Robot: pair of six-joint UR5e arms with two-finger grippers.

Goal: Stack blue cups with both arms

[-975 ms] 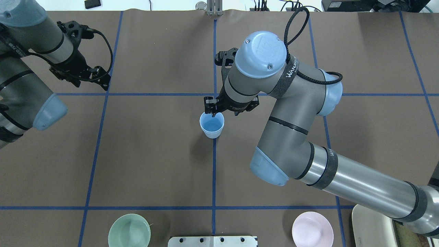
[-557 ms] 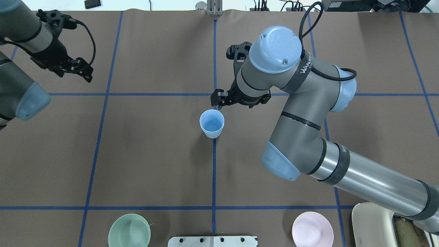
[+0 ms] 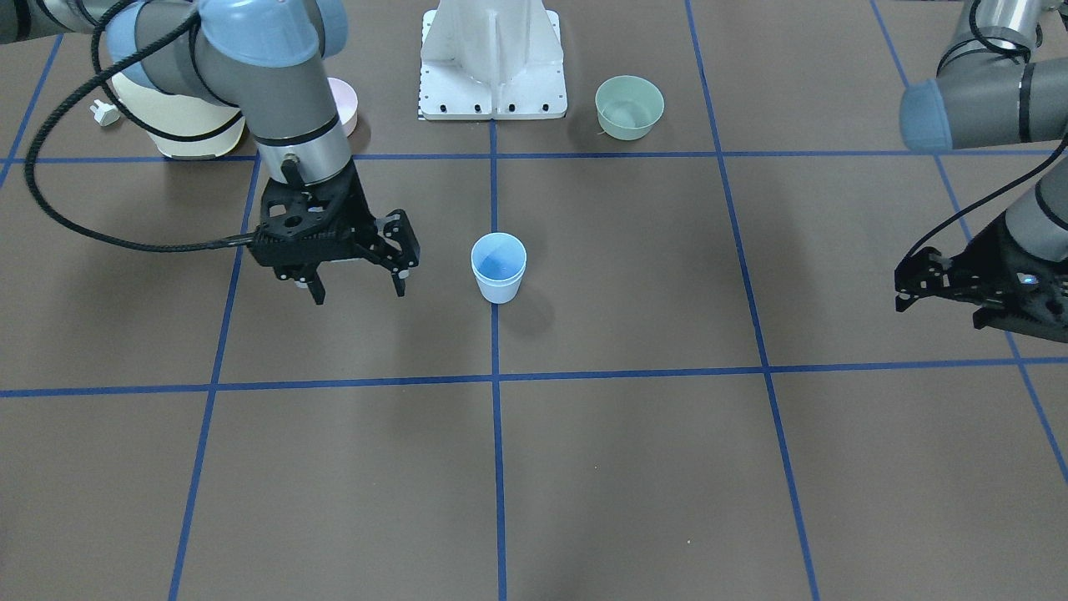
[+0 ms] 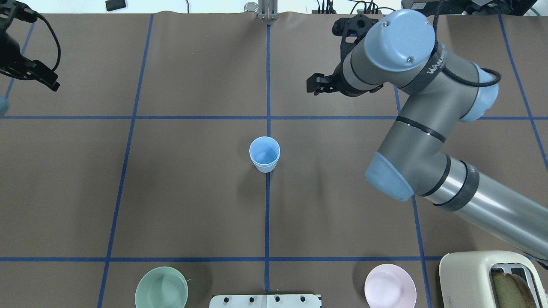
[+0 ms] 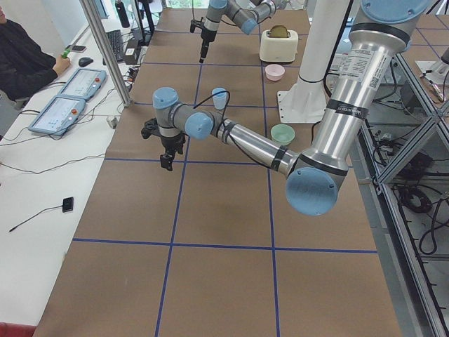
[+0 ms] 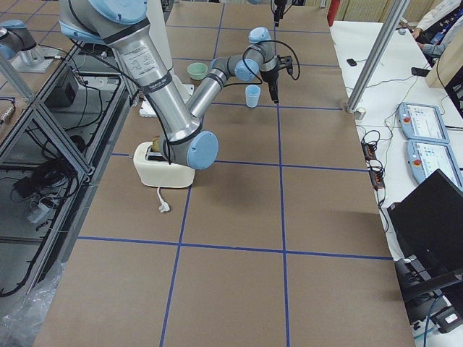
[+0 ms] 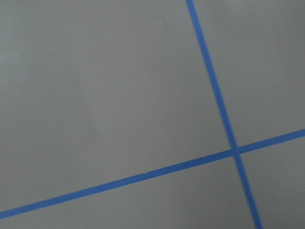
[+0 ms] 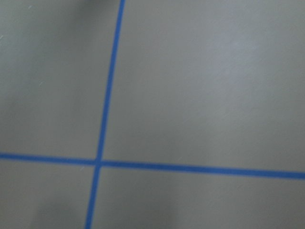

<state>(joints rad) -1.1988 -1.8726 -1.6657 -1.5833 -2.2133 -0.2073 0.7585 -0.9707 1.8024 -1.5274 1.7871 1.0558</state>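
**Cups nested, both hands clear**

The blue cups stand upright on the table, straight out from the white base stand on the centre tape line. A doubled rim suggests one cup sits inside the other. The stacking itself therefore looks finished, and what remains is getting clear of it.

The right hand hangs above the table, out from the stand and off to its right-arm side. Its fingers are spread and hold nothing, apart from the cups. The left hand is far off on the stand's other side, also empty. Its fingers look spread, though the angle makes that less sure. By my judgement, the next move only calls for parking both hands outward, away from the stand, without brushing the light cups.

Hard to read:
- The lower cup is almost wholly covered by the upper one, so how deep the nest sits cannot be told.
- Both wrist views show only bare table and tape.
- From overhead, the left hand is cut by the frame edge, and the right hand is mostly behind its own wrist.
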